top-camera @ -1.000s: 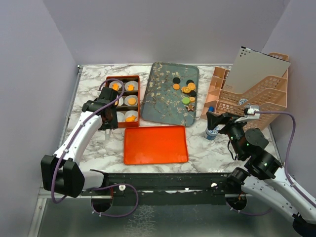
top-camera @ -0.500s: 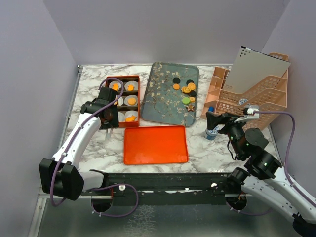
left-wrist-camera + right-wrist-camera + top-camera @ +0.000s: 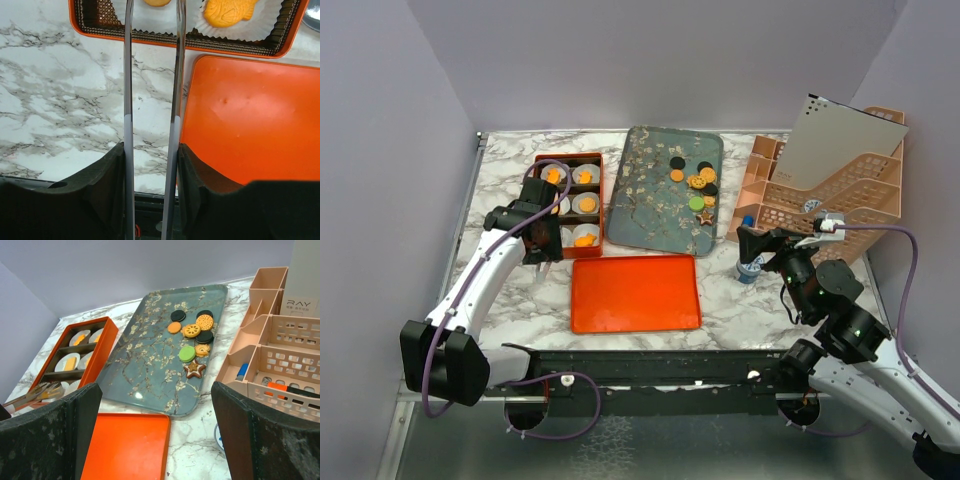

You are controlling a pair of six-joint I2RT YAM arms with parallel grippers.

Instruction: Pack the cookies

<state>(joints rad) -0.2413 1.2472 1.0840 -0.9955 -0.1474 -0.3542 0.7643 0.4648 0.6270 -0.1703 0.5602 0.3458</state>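
While the left arm reaches over the marble surface [image 3: 60,115], the left pincer [image 3: 150,165] is clamped on a pair of metal tongs [image 3: 128,100]. Its black fingers [image 3: 102,185] press the two thin blades from outside, so only a narrow gap stays between them. The blades run forward over bare marble and cross the near rim of the orange box [image 3: 102,355], above a white paper cup [image 3: 260,25]. Their tips are cut off at the top of the left wrist view, so I cannot tell whether they touch anything.

A few cookies [image 3: 585,204] sit in that box, each in its own cup, among them a fish-shaped cookie [image 3: 227,11] just right of the tongs. Just beside the blades on the right, a flat orange lid [image 3: 635,292] lies on the surface in front of the box.

Farther right, the loose cookies [image 3: 191,331] lie clustered along the right side of a flowered blue-grey tray [image 3: 645,200]: orange and black rounds, a green one and a brown star. The right pincer [image 3: 155,405] hangs near the tray's near right corner, spread wide and holding nothing. Beyond it stands a peach desk organizer [image 3: 830,190] with a white sheet [image 3: 840,135] leaning in it.
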